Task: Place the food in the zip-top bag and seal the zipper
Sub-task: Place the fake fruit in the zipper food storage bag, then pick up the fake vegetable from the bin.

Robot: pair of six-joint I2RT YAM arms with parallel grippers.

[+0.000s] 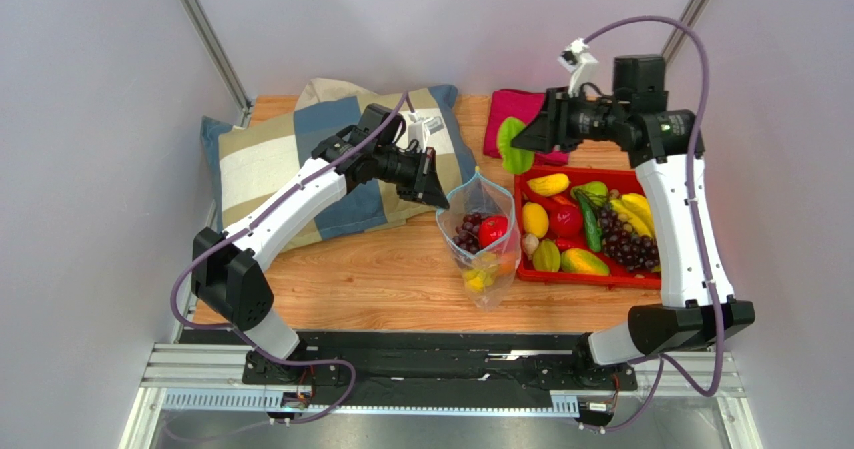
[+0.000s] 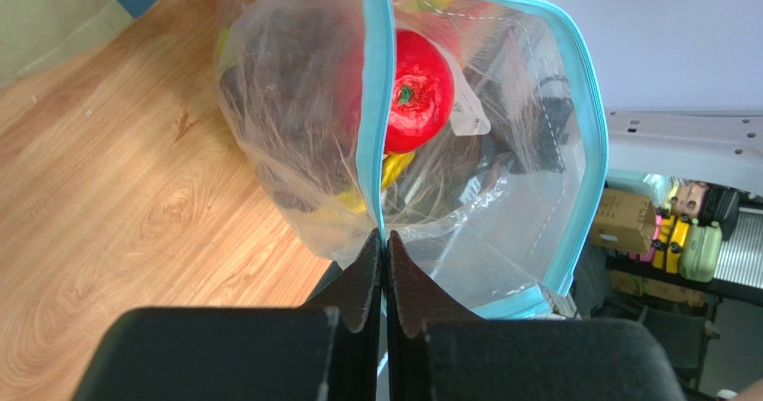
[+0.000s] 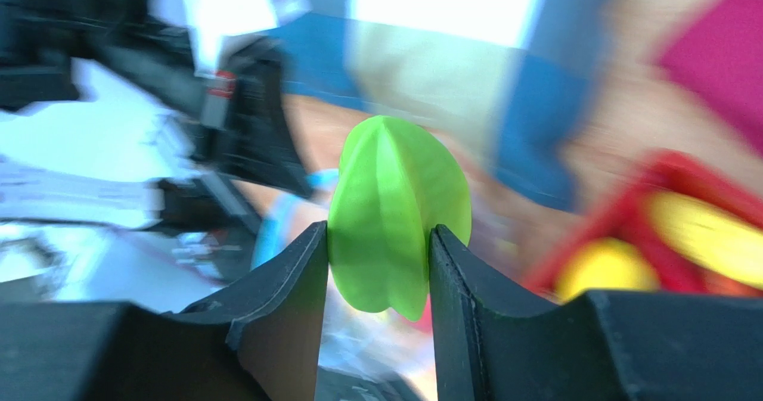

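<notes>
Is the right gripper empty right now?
No, the right gripper is clamped on a green ridged fruit, plain in the right wrist view.

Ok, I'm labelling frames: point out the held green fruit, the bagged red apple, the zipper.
green fruit (image 3: 394,213), right wrist view, ribbed middle.
red apple (image 2: 419,97), left wrist view, beside stem.
zipper (image 2: 374,106), left wrist view, near strip.

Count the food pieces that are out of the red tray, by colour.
Green: 1, star fruit in the right gripper
Red: 1, apple in the zip-top bag
Purple: 1, grape bunch in the bag
Yellow: 1, yellow piece low in the bag
Total: 4
</notes>
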